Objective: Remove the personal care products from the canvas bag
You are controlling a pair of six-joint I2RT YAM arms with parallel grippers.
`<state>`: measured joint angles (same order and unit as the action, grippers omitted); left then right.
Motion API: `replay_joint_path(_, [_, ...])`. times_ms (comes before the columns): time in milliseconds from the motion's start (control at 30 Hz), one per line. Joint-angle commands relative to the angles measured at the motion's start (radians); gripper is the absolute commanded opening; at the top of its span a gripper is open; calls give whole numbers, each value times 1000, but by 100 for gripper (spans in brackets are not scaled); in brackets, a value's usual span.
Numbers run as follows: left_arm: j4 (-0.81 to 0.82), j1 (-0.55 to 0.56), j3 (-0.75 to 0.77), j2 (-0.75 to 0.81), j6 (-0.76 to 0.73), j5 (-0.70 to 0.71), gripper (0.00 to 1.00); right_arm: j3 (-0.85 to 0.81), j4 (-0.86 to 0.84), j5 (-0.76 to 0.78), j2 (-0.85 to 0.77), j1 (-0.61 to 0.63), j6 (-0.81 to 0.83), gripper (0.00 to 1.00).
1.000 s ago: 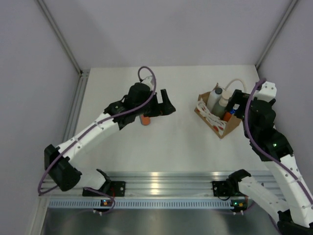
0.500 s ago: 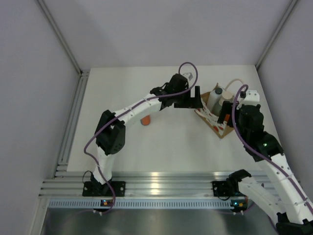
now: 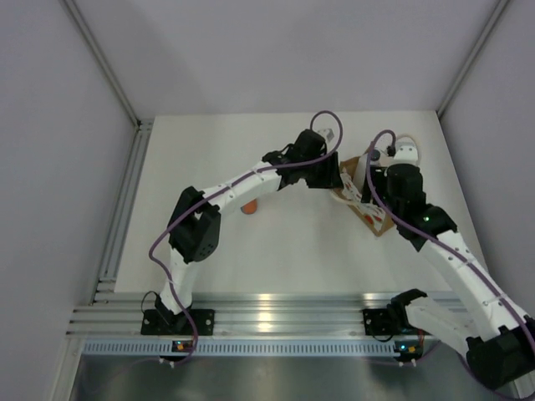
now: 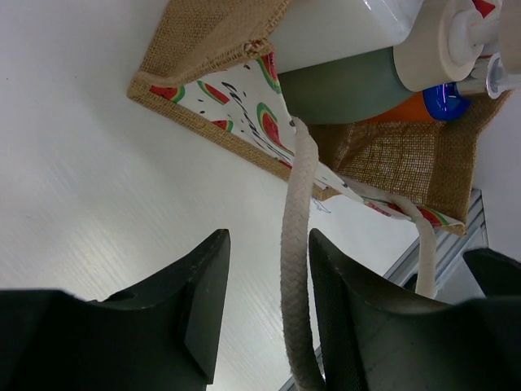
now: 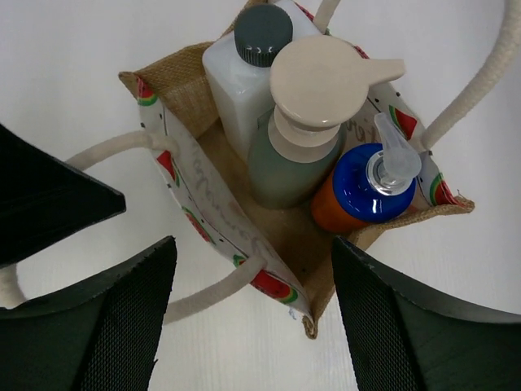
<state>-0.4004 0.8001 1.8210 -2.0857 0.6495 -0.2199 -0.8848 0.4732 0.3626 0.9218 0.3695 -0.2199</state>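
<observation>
From above, the bag (image 3: 374, 221) sits right of centre. Left wrist: the left claw (image 4: 264, 318), slightly parted, straddles its rope handle (image 4: 295, 244); tugging could topple it. Right wrist: the right claw (image 5: 252, 326) gapes wide over three packed bottles (image 5: 297, 163), risking a snag.

Canvas bag (image 5: 175, 77): coarse open-weave cloth, rough, matt; printed side (image 4: 244, 98) smoother, white. Rope handle (image 4: 295, 244): twisted cord, matt cream. White bottle (image 5: 232, 81): semi-matt plastic, ribbed dark cap (image 5: 262, 34). Grey-green bottle (image 5: 281, 175): matt plastic, smooth beige pump (image 5: 321, 77). Orange bottle (image 5: 330, 213): glossy blue cap (image 5: 358, 191), clear plastic nozzle (image 5: 396, 147). Left tool (image 4: 264, 301), right tool (image 5: 252, 269): black matt plastic; right pads (image 5: 122, 326) fine-textured. Worktop (image 4: 98, 187): smooth white, faint sheen. Rail (image 3: 267, 322): brushed metal, shiny.
</observation>
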Motion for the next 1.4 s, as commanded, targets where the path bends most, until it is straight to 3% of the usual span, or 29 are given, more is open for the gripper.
replay_joint_path(0, [60,10,8,-7,12,-22,47,-49,-140,59,72,-26,10,74])
replay_joint_path(433, [69,25,20,7,-1,-45,44,-92,-292,131,244,-75,70,73])
replay_joint_path(933, [69,39,35,-1,-4,-49,49,-56,-528,-59,342,-175,132,73])
replay_joint_path(1367, [69,40,31,13,-13,-61,49,35,-587,-47,361,-175,111,69])
